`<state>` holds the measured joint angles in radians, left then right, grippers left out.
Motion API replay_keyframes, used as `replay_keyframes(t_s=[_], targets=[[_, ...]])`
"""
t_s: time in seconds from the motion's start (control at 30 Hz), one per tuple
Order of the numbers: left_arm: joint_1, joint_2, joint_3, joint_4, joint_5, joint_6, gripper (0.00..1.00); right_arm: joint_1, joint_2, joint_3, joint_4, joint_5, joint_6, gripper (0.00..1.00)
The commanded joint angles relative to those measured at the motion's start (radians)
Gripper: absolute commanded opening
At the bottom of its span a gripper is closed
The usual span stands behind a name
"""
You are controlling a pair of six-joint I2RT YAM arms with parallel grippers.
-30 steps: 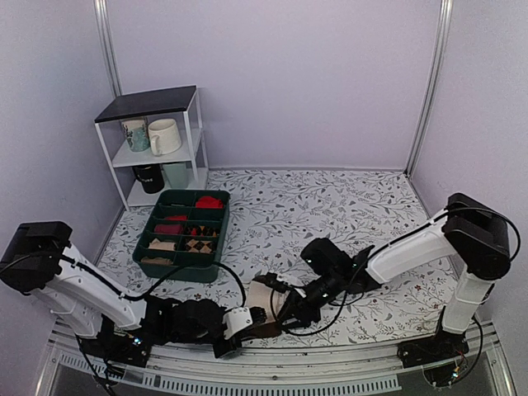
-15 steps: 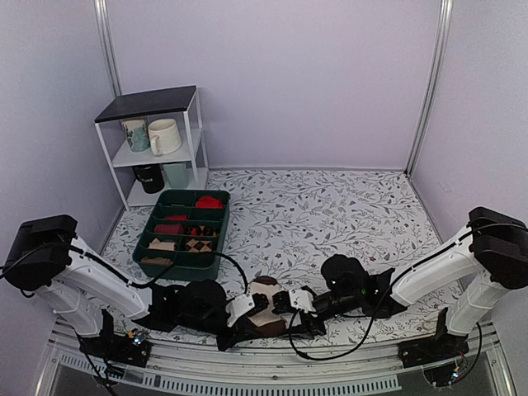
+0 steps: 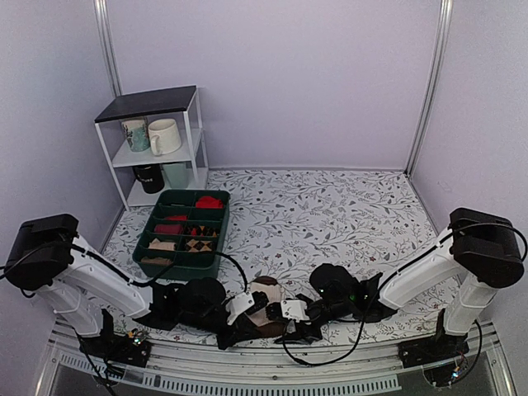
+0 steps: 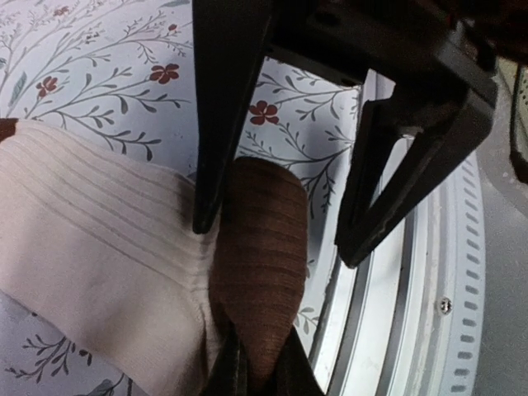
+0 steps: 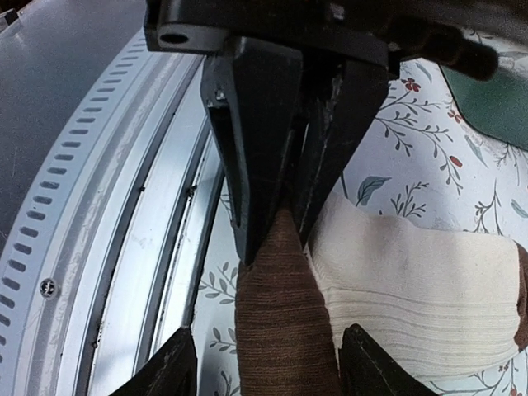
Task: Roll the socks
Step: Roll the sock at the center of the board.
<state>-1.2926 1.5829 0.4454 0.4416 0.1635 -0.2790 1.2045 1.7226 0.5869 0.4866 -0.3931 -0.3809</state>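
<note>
The socks lie bunched at the table's front edge between both grippers, a cream ribbed body with a dark brown end. My left gripper is shut on the tip of that brown end. It also shows in the right wrist view, pinched on the brown end. My right gripper is open, its two fingers straddling the brown end without touching it. It also shows opposite in the left wrist view. The cream body spreads to one side.
A green divided tray with red and checked rolled socks stands at the left. A white shelf with mugs stands behind it. The metal rail of the table's front edge runs right beside the grippers.
The right arm has stayed low by the front edge, with its gripper now facing the left one. The socks still lie in a bunch on the table.
</note>
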Motion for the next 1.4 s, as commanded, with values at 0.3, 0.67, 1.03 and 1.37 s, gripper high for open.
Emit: replay_keyframes(t_s=[0.3,0.67,1.03,1.37], targets=[[0.002,0.024,-0.040,-0.142,-0.013,-0.024,0.01,0.016,0.075,0.102,-0.153,0.040,0.046,0.23],[-0.105,-0.399,-0.169,-0.069,-0.377,0.173,0.48,-0.060,0.187,0.212,-0.362,-0.212,0.252,0.20],[-0.117,-0.258,-0.165,0.104,-0.339,0.377,0.50,-0.129,0.274,0.274,-0.494,-0.357,0.371,0.21],[-0.149,-0.086,-0.094,0.105,-0.326,0.405,0.49,-0.134,0.313,0.306,-0.553,-0.340,0.376,0.20]])
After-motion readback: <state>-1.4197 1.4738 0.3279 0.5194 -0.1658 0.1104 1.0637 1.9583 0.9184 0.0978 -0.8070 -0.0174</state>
